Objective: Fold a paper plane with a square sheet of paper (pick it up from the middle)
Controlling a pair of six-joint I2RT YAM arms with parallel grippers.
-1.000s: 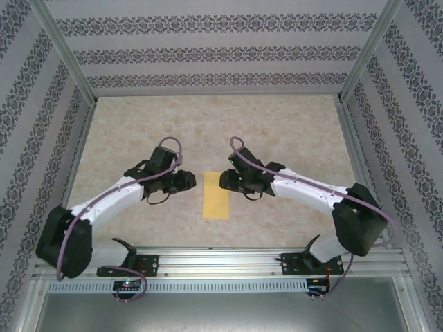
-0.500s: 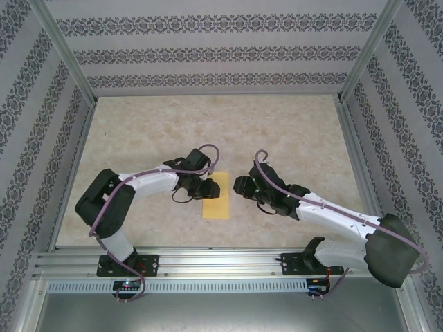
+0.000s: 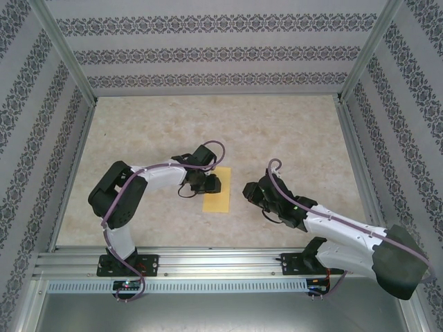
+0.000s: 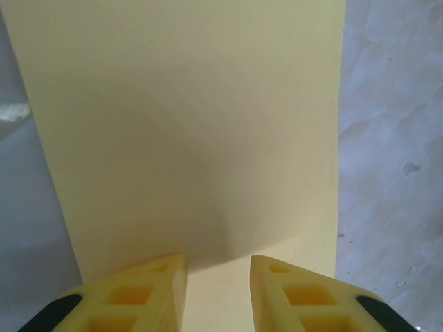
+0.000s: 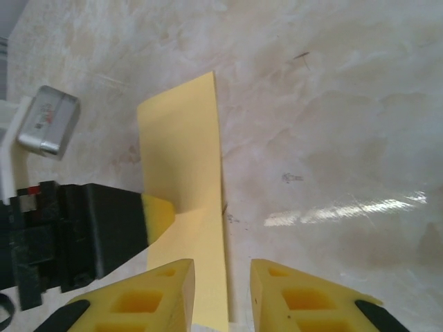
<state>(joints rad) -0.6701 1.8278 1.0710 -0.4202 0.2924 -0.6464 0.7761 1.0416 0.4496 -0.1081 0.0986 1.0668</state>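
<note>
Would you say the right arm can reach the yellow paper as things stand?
Probably yes: the right gripper sits beside the paper with nothing between, and the left gripper rests on the paper itself.

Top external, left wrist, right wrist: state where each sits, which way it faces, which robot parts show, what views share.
Top external: above, behind the bases, facing down on the beige marbled table; left arm and right arm show.
Left wrist: on that arm, facing down past the left yellow fingers onto the thin yellow paper sheet.
Right wrist: on that arm, facing past the right yellow fingers across the table.
Shared: all see the sheet; right wrist and top external see the left fingers at it.
</note>
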